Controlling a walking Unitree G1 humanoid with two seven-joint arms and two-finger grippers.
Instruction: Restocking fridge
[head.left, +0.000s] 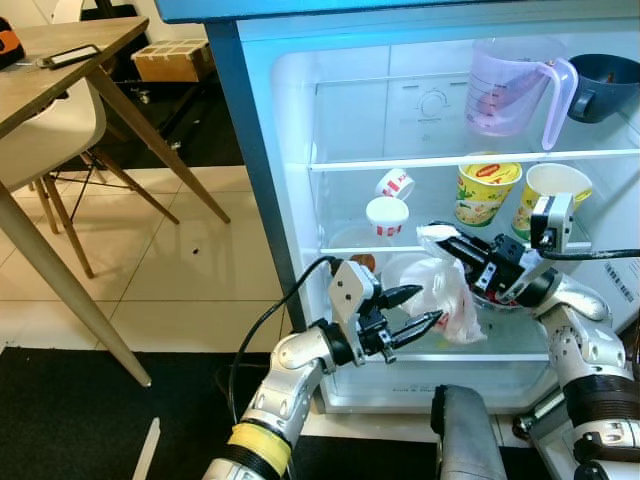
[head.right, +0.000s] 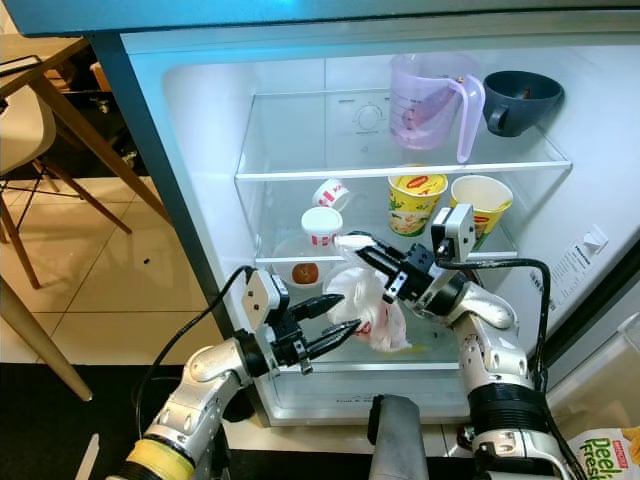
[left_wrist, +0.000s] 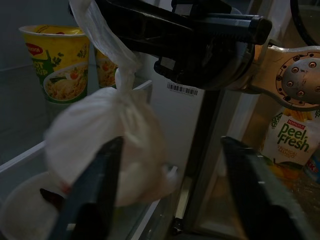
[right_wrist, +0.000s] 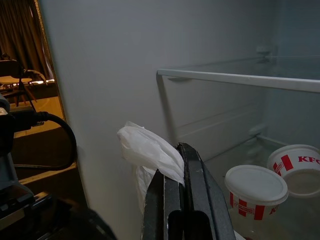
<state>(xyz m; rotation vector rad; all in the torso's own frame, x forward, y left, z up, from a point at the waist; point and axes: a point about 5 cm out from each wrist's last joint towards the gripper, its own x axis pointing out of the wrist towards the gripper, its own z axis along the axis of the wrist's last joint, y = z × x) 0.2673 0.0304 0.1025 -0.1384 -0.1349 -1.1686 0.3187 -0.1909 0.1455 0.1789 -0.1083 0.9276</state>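
A knotted white plastic bag hangs in front of the open fridge's lower shelf. My right gripper is shut on the bag's twisted top, holding it up from above. My left gripper stands open just left of the bag, its two black fingers spread beside the bag's bulging body. Two yellow noodle cups sit on the middle shelf behind my right arm.
White KFC tubs stand on the middle shelf. A clear jug and a dark bowl rest on the top shelf. A wooden table and a chair stand to the left on tiled floor.
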